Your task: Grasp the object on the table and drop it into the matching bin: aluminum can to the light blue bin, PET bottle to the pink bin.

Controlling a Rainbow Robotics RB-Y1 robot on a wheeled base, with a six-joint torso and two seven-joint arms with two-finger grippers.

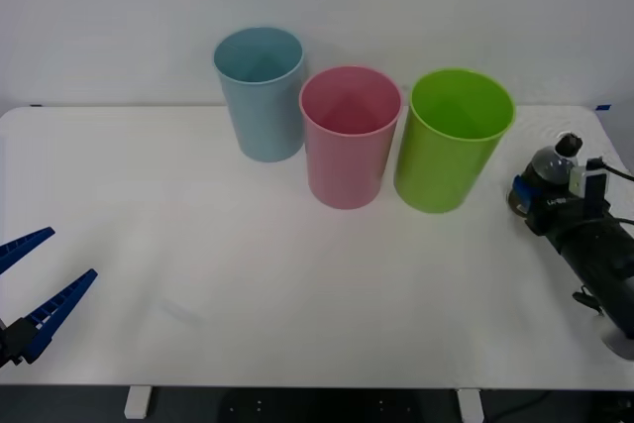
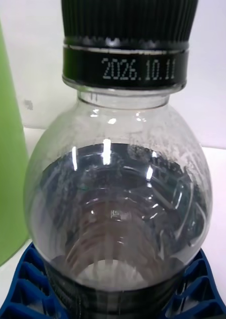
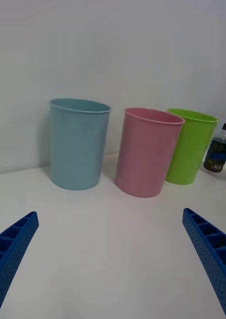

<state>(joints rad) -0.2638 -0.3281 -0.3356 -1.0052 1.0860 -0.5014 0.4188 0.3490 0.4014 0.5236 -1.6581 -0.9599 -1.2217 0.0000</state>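
The PET bottle, small and clear with a dark label and a black cap, stands upright near the table's right edge, to the right of the lime green bin. My right gripper is around its lower body. In the right wrist view the blue fingers press against both sides of the bottle. The pink bin stands in the middle of the row, with the light blue bin to its left. My left gripper hangs open over the table's left front, holding nothing.
A lime green bin stands between the pink bin and the bottle, close to my right arm. The three bins form a row at the back of the table. A white wall rises behind them.
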